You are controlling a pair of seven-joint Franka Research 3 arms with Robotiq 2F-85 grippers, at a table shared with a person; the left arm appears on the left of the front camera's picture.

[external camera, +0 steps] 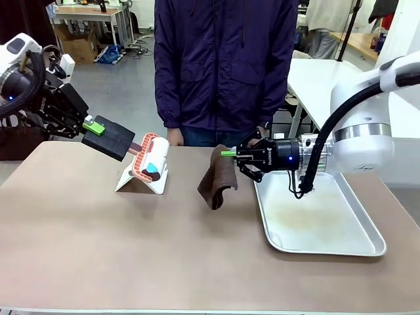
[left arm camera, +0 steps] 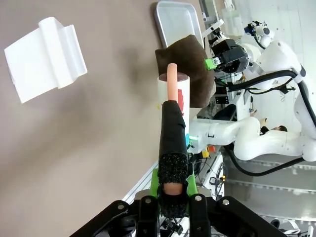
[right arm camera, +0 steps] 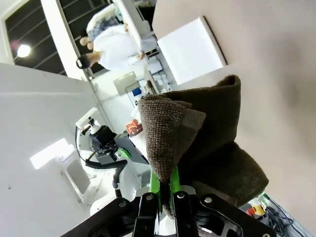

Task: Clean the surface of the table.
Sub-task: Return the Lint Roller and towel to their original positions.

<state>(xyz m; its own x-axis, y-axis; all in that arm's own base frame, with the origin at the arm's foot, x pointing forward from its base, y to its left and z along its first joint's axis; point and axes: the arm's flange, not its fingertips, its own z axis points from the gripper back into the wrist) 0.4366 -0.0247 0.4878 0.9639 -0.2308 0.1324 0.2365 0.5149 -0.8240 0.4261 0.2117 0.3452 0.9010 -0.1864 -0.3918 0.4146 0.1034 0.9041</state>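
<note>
The right gripper (external camera: 231, 155) pinches a brown cloth (external camera: 218, 176) above the table (external camera: 131, 249); the left gripper (external camera: 98, 126) clamps a lint roller (external camera: 151, 157); wiping comes next, I'd say

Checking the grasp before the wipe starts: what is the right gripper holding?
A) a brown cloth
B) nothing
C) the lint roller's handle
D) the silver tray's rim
A: the right gripper is shut on the folded brown cloth, which hangs from its fingers above the table.

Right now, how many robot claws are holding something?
2. The left gripper is shut on the lint roller, over the table by the white stand. The right gripper is shut on the brown cloth, beside the silver tray.
</note>
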